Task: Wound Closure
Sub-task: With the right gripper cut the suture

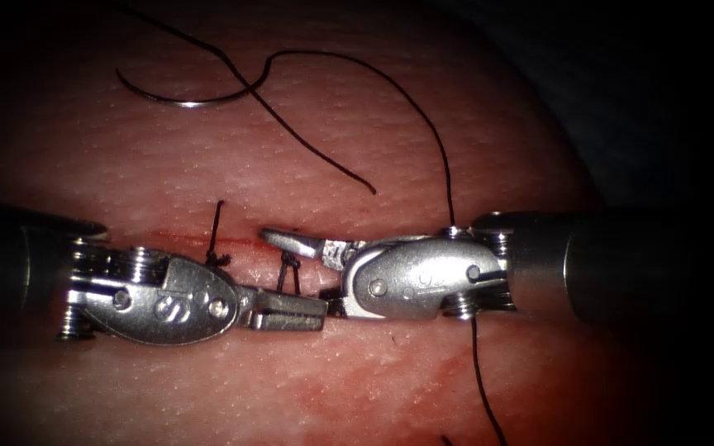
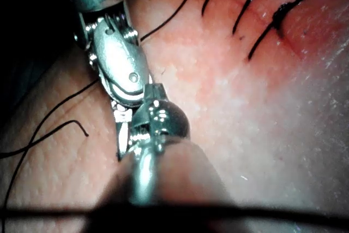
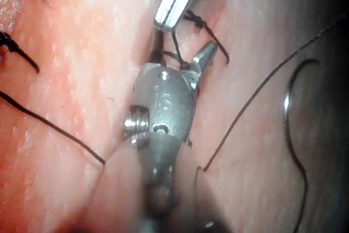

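Endoscope view shows the two needle drivers meeting tip to tip over the cut (image 1: 183, 239), which runs crosswise on the tissue (image 1: 373, 116). The left tool (image 1: 291, 312) comes in from the picture's left with its jaws pressed together, and I see nothing held between them. The right tool (image 1: 299, 244) reaches in from the right with its jaws spread a little: one slim jaw points left along the wound line, and whether any thread lies between the jaws I cannot tell.

Two knotted stitches stand between and beside the tips, one (image 1: 216, 248) just left of the other (image 1: 291, 268), each with short cut ends standing up. The right wrist view shows further stitches (image 3: 16, 50) along the wound, as does the left wrist view (image 2: 272, 17).

The curved needle (image 1: 179, 97) lies flat on the tissue well above the cut, free of both tools and not in the tissue. Its thread (image 1: 357, 74) loops across the skin, passes behind the right tool's wrist and trails downward; a loose thread end (image 1: 371, 191) lies above the cut.

By my reading, several stitches are tied and trimmed, so the closure looks well advanced. Red fluid (image 1: 208, 240) marks the line at the left stitch.
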